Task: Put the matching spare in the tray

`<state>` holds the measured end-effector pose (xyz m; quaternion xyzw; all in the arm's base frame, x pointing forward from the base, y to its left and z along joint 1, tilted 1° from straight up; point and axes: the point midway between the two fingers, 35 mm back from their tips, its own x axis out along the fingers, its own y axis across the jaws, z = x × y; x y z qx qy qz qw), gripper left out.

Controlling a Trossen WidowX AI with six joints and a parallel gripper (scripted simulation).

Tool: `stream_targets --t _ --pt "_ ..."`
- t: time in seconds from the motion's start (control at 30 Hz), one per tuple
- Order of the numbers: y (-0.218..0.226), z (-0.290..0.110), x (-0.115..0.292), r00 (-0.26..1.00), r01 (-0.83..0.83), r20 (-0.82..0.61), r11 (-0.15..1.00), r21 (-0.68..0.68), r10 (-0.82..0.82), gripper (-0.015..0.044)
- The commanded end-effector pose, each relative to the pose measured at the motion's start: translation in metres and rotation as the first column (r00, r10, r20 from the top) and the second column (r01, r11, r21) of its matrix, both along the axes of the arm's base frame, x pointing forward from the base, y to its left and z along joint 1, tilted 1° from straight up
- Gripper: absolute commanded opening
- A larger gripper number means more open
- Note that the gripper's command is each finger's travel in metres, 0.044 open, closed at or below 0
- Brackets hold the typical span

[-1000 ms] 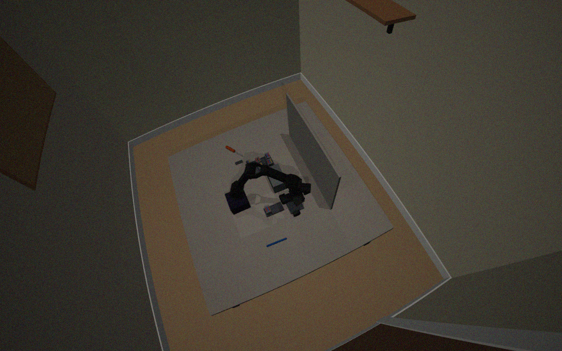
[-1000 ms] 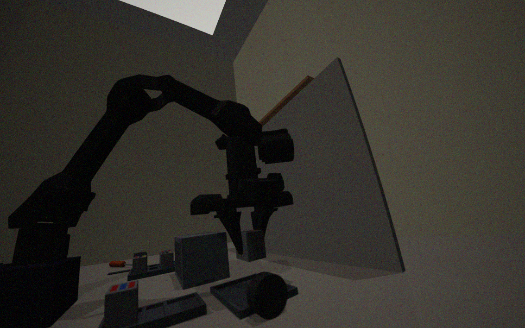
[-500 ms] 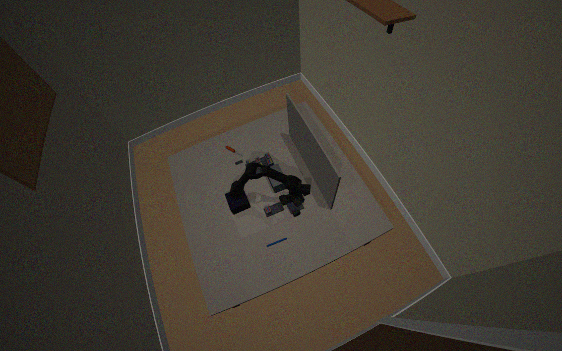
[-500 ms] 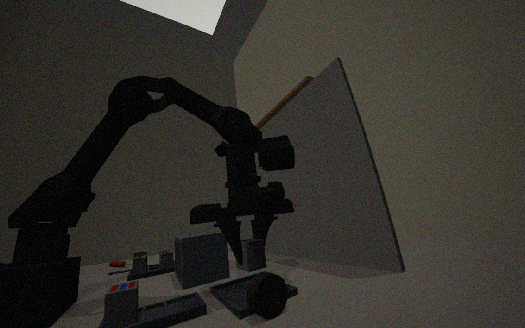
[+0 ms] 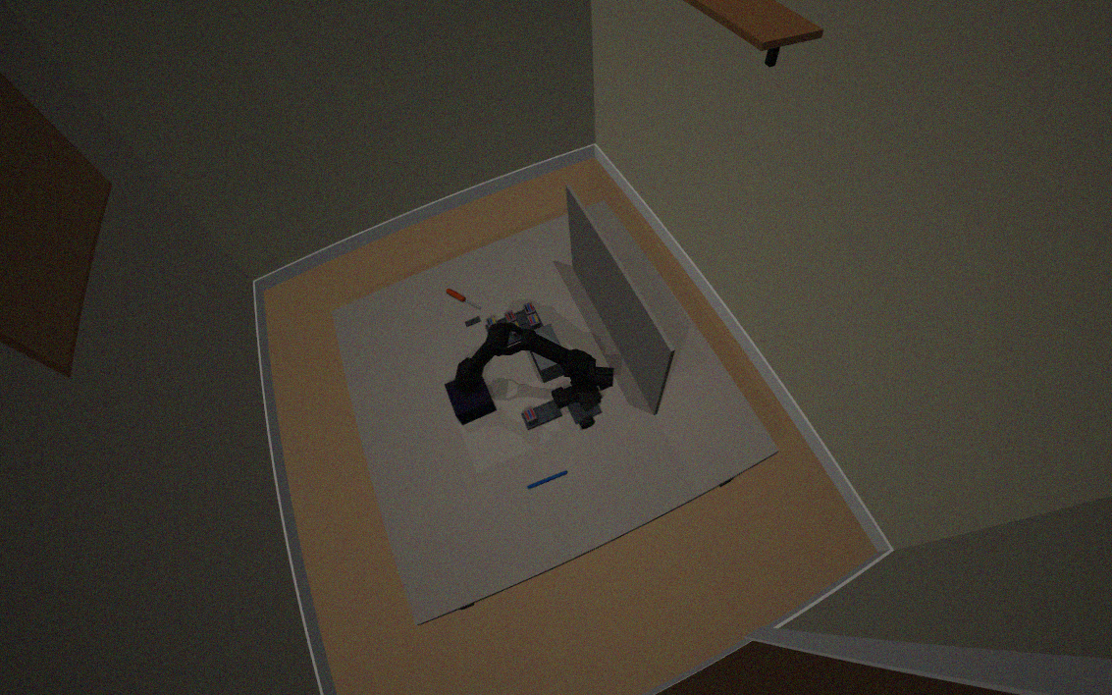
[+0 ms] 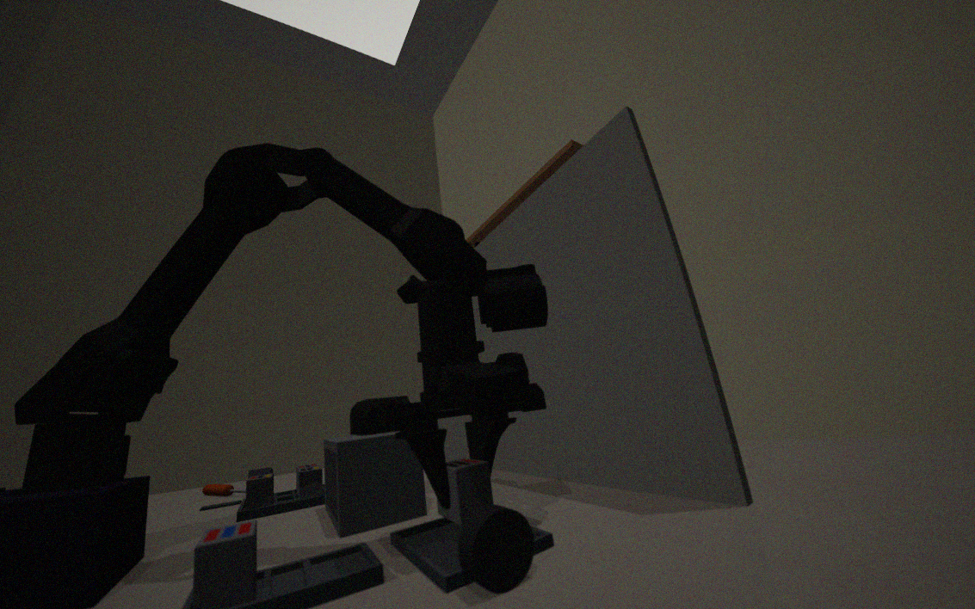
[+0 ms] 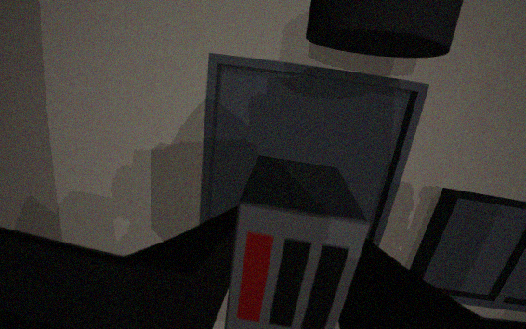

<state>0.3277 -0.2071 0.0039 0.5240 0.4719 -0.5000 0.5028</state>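
Over tray (image 7: 213,139), gripper (image 6: 463,462) clamped partway shut on grey spare (image 7: 292,260), red-and-dark stripe label up. Spare hangs low above tray floor, held upright for clean drop. Black knob (image 6: 502,549) at tray's near edge.

Dim all round, grey-olive walls (image 5: 931,259) meeting in a corner. Tan floor (image 5: 629,605) edged by pale skirting (image 5: 270,414). Pale grey bench (image 5: 456,518) set on it. High up, a wooden shelf (image 5: 759,22) on a dark bracket. Brown panel (image 5: 11,207) on the left wall. Bright ceiling opening (image 6: 339,22) overhead.
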Motion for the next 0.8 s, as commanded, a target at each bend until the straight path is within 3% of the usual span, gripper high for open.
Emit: stream_targets --t 0.0,0.33,0.77 --pt "-0.0006 -0.003 0.0 1.0 0.004 0.001 1.0 -0.006 -0.004 0.0" --pt "0.0005 -0.0129 -0.0013 1.0 0.004 0.001 1.0 -0.006 -0.004 0.0" --pt "0.0011 -0.011 -0.0013 1.0 0.0 0.0 1.0 0.0 0.0 0.0341"
